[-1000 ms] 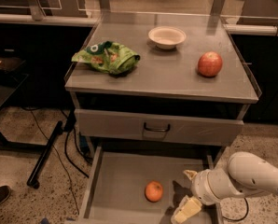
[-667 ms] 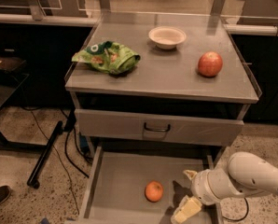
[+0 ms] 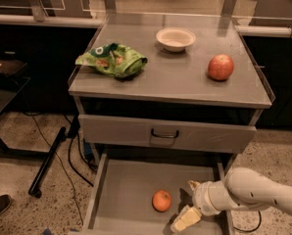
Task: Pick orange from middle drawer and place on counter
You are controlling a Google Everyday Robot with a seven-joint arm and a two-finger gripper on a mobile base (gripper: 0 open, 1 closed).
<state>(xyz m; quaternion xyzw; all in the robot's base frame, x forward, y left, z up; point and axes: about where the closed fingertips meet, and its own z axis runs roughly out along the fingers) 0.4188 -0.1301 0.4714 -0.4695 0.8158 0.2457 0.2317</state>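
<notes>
Since the gripper is lower and a little nearer the orange than a second ago, we read the arm as still approaching, just short of the grasp, so the task has barely begun. In the open middle drawer (image 3: 121,195), the orange (image 3: 161,200) lies on the bare bottom in the same place, right of centre and near the front. Just to its right, the end effector (image 3: 189,202) sits low inside the drawer. Its two fingers are spread apart, one toward the back and one toward the front, with the opening turned to the fruit. It is close to the orange but not around it. We judge that it needs a short move leftward before it can close.

Up on the desk (image 3: 185,82), from left to right, lie a crumpled green snack bag (image 3: 111,60), a pale bowl (image 3: 175,38) and a red apple (image 3: 220,66). The bag carries some printing, but we cannot read any of it, and nothing else shows a label.
</notes>
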